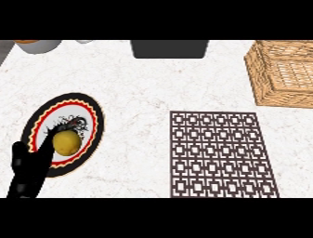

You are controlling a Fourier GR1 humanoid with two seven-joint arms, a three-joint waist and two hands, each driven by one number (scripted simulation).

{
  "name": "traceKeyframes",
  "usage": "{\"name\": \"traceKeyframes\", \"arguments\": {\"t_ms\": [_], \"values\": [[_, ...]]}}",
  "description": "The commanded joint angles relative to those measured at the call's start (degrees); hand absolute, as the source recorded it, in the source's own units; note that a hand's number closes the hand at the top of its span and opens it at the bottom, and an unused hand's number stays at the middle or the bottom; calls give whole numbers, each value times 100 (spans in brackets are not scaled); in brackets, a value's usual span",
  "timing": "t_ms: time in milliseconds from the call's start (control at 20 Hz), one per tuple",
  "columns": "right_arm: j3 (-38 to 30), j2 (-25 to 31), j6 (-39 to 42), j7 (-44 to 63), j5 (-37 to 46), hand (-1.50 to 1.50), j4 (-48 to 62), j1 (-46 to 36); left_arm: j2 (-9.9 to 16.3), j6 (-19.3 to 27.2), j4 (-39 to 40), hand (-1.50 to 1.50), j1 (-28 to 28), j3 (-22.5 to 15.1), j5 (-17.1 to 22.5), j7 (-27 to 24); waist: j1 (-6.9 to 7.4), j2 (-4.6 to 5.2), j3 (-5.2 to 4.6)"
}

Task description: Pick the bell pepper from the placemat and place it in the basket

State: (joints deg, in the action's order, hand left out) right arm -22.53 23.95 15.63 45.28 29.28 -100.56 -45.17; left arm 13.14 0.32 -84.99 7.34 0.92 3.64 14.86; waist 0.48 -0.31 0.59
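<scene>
The brown patterned placemat (223, 154) lies flat at the centre right, and nothing rests on it. The yellow bell pepper shows at the left, in front of a round plate. The wicker basket (267, 88) stands at the upper right, partly cut off by the right edge, and what shows of its inside holds nothing. My left hand (27, 173) holds the bell pepper at the lower left, fingers up, its fingertips overlapping the rim of a round plate. My right hand is out of view.
A plate (90, 122) with a red, black and cream rim lies at the left. A dark box (169, 48) stands at the back centre, and a pale bowl (39, 45) at the back left.
</scene>
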Motion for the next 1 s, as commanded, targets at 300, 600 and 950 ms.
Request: {"name": "traceKeyframes", "arguments": {"t_ms": [300, 600, 950], "values": [[-205, 726, -487, -1589, 182, 150, 2316, -255, -232, -46, 465, 0, -149, -134, -96, 179, 41, 72, -59], [-306, 754, -975, -2320, 156, 150, 3636, -532, -113, -160, 490, 0, -191, 40, -43, 179, 50, 70, -59], [-908, 774, -1512, -3073, -306, 150, 5118, -822, -214, -177, -8, 0, 74, -184, -147, 375, 140, 88, -52]]}}
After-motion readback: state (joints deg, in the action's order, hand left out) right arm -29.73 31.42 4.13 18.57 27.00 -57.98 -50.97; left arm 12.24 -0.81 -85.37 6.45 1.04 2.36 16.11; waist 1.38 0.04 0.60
